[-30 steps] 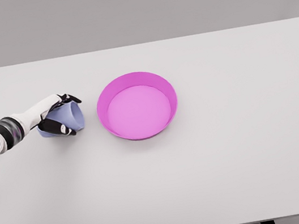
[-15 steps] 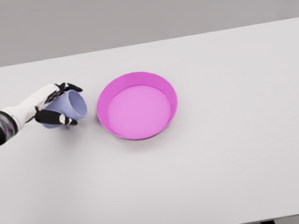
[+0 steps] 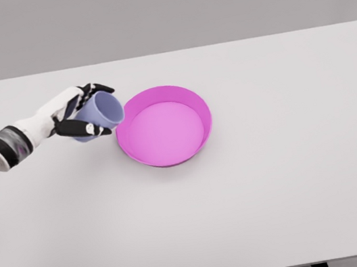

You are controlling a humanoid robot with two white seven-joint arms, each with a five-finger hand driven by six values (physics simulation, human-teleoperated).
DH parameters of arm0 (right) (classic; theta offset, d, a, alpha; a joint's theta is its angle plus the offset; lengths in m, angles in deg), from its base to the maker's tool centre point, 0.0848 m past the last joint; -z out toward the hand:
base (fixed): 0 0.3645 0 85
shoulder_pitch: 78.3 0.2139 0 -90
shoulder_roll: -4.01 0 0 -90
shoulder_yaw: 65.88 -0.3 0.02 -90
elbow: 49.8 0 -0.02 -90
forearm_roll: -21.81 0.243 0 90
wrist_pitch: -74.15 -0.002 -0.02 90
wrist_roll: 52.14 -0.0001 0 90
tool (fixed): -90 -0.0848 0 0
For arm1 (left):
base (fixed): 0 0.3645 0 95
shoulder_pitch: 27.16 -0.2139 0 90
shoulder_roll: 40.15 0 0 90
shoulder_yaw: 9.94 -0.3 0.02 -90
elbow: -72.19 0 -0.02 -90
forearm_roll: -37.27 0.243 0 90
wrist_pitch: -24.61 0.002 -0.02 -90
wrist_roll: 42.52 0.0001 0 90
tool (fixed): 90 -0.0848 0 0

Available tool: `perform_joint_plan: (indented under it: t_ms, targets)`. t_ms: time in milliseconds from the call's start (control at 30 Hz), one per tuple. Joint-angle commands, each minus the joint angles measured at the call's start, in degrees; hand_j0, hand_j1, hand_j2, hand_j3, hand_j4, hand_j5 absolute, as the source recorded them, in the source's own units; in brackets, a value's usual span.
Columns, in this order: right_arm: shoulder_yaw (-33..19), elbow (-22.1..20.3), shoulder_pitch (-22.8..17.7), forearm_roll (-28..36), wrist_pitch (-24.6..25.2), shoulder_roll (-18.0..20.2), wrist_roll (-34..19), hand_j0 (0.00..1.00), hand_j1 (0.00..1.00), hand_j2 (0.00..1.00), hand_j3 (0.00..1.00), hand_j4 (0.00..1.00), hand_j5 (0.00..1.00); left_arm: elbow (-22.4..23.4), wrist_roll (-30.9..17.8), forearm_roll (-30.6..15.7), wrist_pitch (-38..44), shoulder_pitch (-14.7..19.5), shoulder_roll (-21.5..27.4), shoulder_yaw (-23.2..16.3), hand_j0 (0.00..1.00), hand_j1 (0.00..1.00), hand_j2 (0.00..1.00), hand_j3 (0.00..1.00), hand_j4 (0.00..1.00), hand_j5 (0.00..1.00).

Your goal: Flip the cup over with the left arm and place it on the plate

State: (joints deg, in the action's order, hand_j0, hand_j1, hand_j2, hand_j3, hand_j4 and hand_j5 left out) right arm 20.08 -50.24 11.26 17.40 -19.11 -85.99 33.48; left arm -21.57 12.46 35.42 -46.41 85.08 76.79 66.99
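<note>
Left hand [image 3: 78, 116]: reaches in from the left edge over the counter [image 3: 257, 195]; white forearm, dark fingertips.
Fingers [image 3: 89, 130]: curled around the cup, one set above it and one below; grasp closed on the cup wall.
Cup [image 3: 98, 114]: lavender, held in the left hand, tilted with its mouth facing right and slightly up; its rim is just beside the left rim of the plate. Whether it touches the plate cannot be told.
Cup position: left of centre on the counter, toward the far half, not inside the plate.
Plate [image 3: 196, 106]: magenta, round, raised wall, resting flat on the counter slightly left of centre; nothing lies in it.
Counter: light grey surface filling most of the view.
Right hand: outside the view.
</note>
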Motion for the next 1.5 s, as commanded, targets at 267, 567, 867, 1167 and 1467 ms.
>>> perform_joint_plan:
  t_ms: [267,567,867,1167,1467]
  targets:
    - [0.0,0.0,0.0,0.0,0.0,0.0,0.0,1.00,1.00,1.00,1.00,1.00,1.00,-0.1,0.0,-1.7,-0.7,0.1,-7.2,2.0,0.73,0.73,0.73,0.73,0.73,0.73]
    - [0.0,0.0,0.0,-0.1,0.0,0.0,0.0,1.00,1.00,1.00,1.00,1.00,1.00,0.2,0.0,-1.6,-0.8,-0.4,-14.9,3.5,0.73,0.73,0.73,0.73,0.73,0.73]
    - [0.0,0.0,0.0,0.0,-0.1,0.0,0.0,1.00,1.00,1.00,1.00,1.00,1.00,2.9,0.0,-1.1,-1.0,-0.5,-20.7,3.7,0.74,0.74,0.74,0.74,0.74,0.74]
    - [0.0,0.0,0.0,0.0,0.0,0.0,0.0,1.00,1.00,1.00,1.00,1.00,1.00,9.6,0.0,-1.5,-3.9,-0.6,-23.5,3.7,0.74,0.74,0.74,0.74,0.74,0.74]
    - [0.0,0.0,0.0,0.0,0.0,0.0,0.0,1.00,1.00,1.00,1.00,1.00,1.00,17.4,0.0,-1.4,-9.6,0.6,-26.9,4.1,0.73,0.73,0.73,0.73,0.73,0.73]
